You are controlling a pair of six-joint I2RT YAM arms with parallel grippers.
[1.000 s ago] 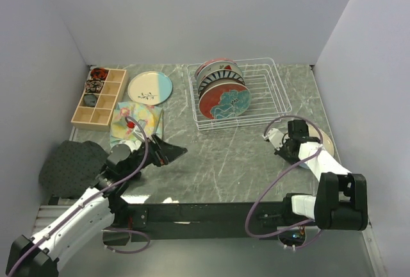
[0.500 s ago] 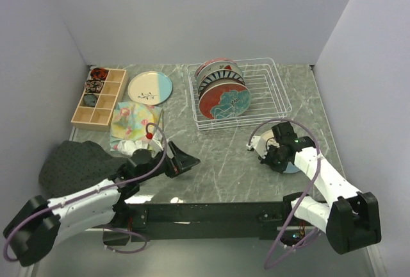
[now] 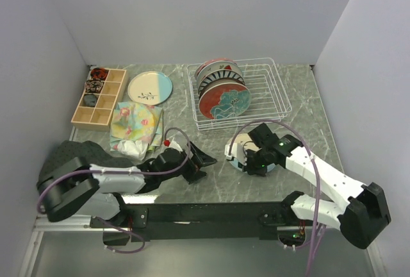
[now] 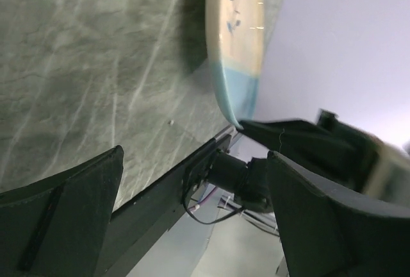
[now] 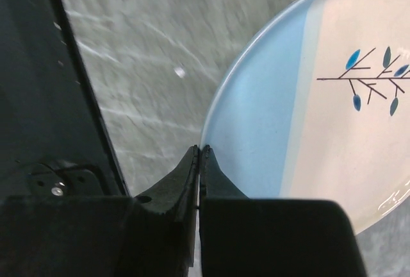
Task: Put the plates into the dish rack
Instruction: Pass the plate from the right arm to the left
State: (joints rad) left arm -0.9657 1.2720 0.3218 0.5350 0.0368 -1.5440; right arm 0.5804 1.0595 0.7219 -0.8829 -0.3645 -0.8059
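**A:** Right wrist view: your right end effector (image 5: pixel 200 152) has its fingers pressed together on the blue rim of the cream-and-blue plate (image 5: pixel 307 97), pinching it right at the edge.
**B:** Is the plate down on the worktop (image 3: pixel 218 181)?
**A:** No, it's lifted off it. The left wrist view shows it edge-on and tilted, just ahead of your left end effector (image 4: pixel 195 155), with its shadow on the marble beside it.
**B:** Left state?
**A:** Fingers spread wide, nothing between them. In the top view the two end effectors face each other, near but apart.
**B:** Rack?
**A:** The dish rack (image 3: pixel 269 91) is straight beyond your right end effector, near. The racked plates (image 3: pixel 221 94) stand upright in its left half. A second cream-and-blue plate (image 3: pixel 149 88) lies flat well beyond your left end effector, beside the wooden box (image 3: pixel 99 97).
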